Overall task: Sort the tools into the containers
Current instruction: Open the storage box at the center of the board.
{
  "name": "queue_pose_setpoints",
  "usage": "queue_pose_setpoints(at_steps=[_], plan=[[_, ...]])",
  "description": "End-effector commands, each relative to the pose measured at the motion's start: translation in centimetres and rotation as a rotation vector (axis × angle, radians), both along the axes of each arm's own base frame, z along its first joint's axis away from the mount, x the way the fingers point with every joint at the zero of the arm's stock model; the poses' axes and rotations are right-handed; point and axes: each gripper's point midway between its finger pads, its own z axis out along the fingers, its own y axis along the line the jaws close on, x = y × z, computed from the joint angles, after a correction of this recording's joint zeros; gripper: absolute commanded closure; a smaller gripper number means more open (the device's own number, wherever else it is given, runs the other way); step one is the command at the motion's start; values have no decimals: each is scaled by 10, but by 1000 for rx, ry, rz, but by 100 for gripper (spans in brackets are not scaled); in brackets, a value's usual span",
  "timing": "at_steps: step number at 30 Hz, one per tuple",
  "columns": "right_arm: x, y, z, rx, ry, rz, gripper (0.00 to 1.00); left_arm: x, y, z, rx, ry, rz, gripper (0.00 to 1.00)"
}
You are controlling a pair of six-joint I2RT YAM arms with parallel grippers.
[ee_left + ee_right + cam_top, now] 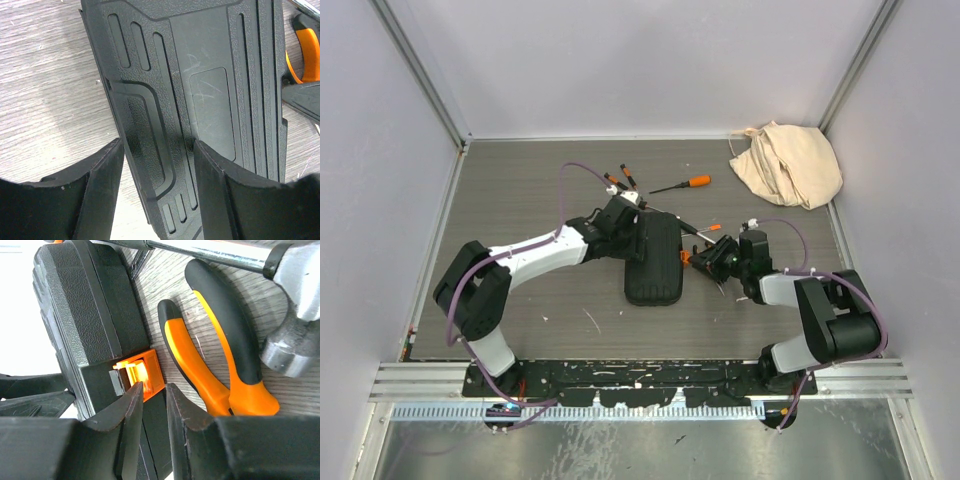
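1 black tool case (653, 262) laid closed at the middle of the table (520, 190), left gripper (157, 144) spread wide over its ribbed lid edge, right gripper (154, 386) narrowly parted, tips held at the orange latch (142, 372), pliers (210, 355) alongside

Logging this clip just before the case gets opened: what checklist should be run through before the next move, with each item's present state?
1. Lid of the tool case shut: ok.
2. The right gripper lined up on the orange latch: ok, one fingertip sits at its edge.
3. Latch actually gripped: cannot tell.
4. The left gripper open over the ribbed lid: ok; whether it presses down: cannot tell.
5. The pliers clear of the latch: ok, beside it but apart.
6. Tools sorted into the case: not ok; pliers, hammer and screwdriver lie outside it.
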Motion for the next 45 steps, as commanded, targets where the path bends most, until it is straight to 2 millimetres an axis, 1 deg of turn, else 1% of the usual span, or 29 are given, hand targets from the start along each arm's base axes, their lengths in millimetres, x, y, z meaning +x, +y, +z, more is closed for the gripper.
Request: queue_pose_setpoints(at_steps=[1,5,11,17,19,22,28,36,40,45], plan=[[10,8,15,55,-66,26,69,-26,48,-49,242,132,4,43],[10,10,14,70,-65,35,69,-24,47,-49,243,134,1,43],[10,15,16,102,-74,51,73,-24,46,-49,242,136,-2,44],[7,18,17,139,-76,58,84,-25,46,-50,241,140,-3,44],[5,19,16,152,-71,56,89,-25,46,-50,241,139,-4,44],[4,19,16,159,-72,55,99,-25,46,-50,243,140,-3,45],[6,12,19,112,-96,33,100,-24,49,-47,249,129,5,45],[10,5,34,50,-139,21,100,-21,51,-39,248,108,13,44],[9,5,41,44,-157,28,100,-19,56,-41,258,114,18,44],[8,6,45,33,-166,49,100,-21,62,-43,268,118,20,44]])
